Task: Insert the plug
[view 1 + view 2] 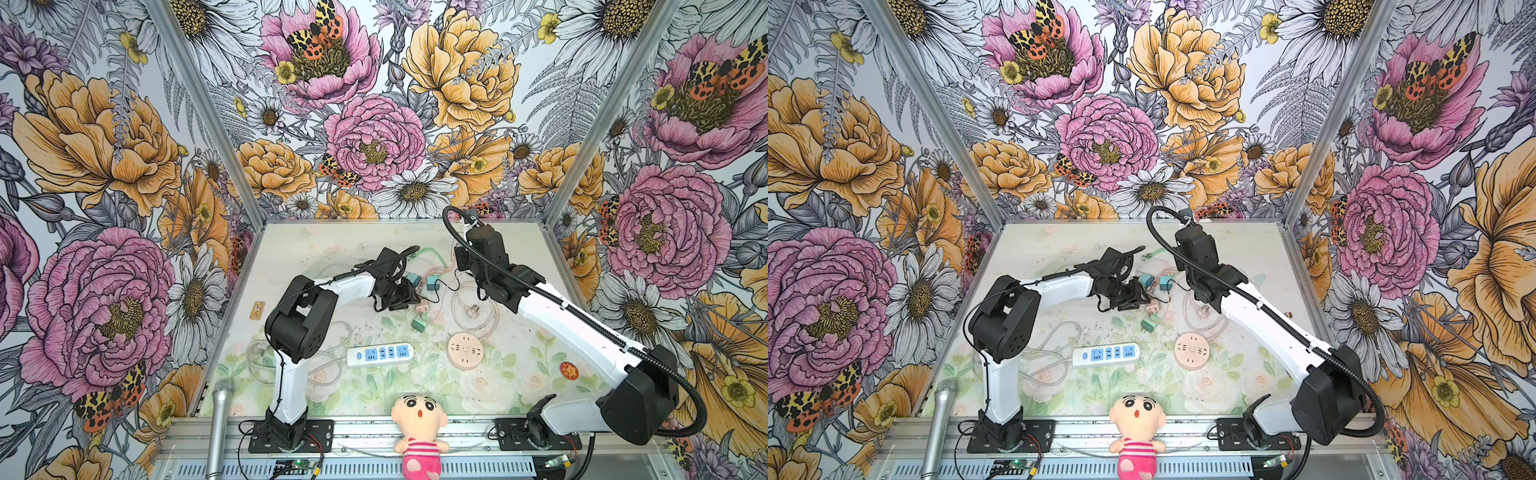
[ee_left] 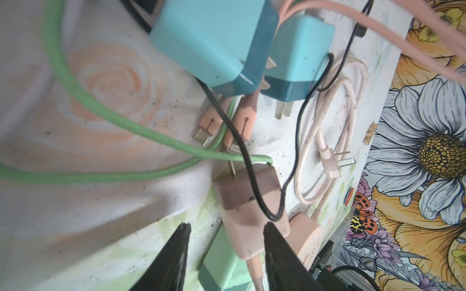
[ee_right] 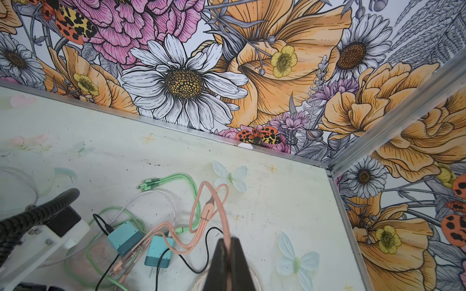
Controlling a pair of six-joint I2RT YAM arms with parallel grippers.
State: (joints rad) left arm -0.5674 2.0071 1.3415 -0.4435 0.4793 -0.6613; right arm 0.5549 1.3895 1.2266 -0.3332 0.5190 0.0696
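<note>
A pink charger plug (image 2: 249,209) lies on the table, prongs pointing away from my left gripper (image 2: 227,236). That gripper is open and straddles the plug's cable end; one finger (image 2: 274,241) is at the plug's edge and the other stands apart. In both top views this plug (image 1: 422,309) (image 1: 1153,308) lies just beyond the left gripper (image 1: 409,297). My right gripper (image 3: 228,245) is shut on a pink cable (image 3: 222,214) above the table. A white power strip (image 1: 380,354) and a round pink socket (image 1: 465,351) lie nearer the front.
Two teal chargers (image 1: 413,279) (image 1: 433,283), a green charger (image 1: 419,322), green, black and pink cables and a white three-pin plug (image 2: 330,161) crowd the table's middle. A plush doll (image 1: 419,432) and a microphone (image 1: 218,424) sit at the front rail.
</note>
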